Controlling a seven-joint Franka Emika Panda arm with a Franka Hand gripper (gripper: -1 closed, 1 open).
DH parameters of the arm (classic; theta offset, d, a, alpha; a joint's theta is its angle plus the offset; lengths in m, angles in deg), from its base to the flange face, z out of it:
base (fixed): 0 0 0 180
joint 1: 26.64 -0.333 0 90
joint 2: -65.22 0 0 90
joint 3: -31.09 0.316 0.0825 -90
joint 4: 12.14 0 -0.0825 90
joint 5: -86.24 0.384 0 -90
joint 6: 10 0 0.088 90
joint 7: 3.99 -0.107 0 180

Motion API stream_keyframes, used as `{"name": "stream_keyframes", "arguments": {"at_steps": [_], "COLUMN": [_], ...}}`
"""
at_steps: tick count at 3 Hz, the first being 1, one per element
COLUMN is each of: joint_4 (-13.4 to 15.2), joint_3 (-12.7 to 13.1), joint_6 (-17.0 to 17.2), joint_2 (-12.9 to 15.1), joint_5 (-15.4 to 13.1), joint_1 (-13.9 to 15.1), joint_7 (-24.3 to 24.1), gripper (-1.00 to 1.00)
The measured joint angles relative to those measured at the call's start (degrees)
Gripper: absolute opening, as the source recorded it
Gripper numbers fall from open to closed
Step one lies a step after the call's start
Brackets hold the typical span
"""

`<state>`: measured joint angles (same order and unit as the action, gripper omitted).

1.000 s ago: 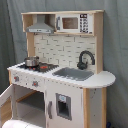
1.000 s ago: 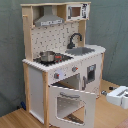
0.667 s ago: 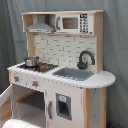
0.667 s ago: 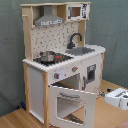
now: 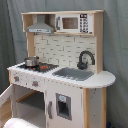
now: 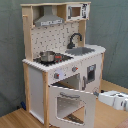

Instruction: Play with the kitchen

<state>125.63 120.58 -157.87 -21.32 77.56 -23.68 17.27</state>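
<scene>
On the kitchen's (image 6: 60, 65) smooth white top sits a round metal pot (image 6: 47, 56); its windowed oven door (image 6: 71, 104) hangs open. Hand state: open and empty.

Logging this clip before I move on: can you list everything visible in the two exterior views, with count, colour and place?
kitchen: one, white and light wood, fills both exterior views.
hood: one, grey, upper shelf above the stove.
microwave: one, white, upper shelf beside the hood.
pot: one, silver, on the stovetop.
faucet: one, black, behind the sink.
sink: one, grey, set in the counter.
knobs: two seen, grey, front panel under the stove.
oven door: one, white with window, swung open to the side.
curtain: grey-green, behind the kitchen.
floor: wood.
gripper: one, white, low at the second exterior view's right, near the open door.
</scene>
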Motion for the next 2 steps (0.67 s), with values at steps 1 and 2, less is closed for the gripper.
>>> {"name": "stream_keyframes", "arguments": {"at_steps": [1, 2], "joint_4": [-3.0, -5.9], "joint_3": [0.0, 0.0], "joint_6": [-1.1, -1.6], "joint_2": [0.0, 0.0], "joint_5": [-1.0, -2.2], "joint_1": [3.4, 6.6], "joint_7": [-3.9, -7.9], "gripper": [1.00, 1.00]}}
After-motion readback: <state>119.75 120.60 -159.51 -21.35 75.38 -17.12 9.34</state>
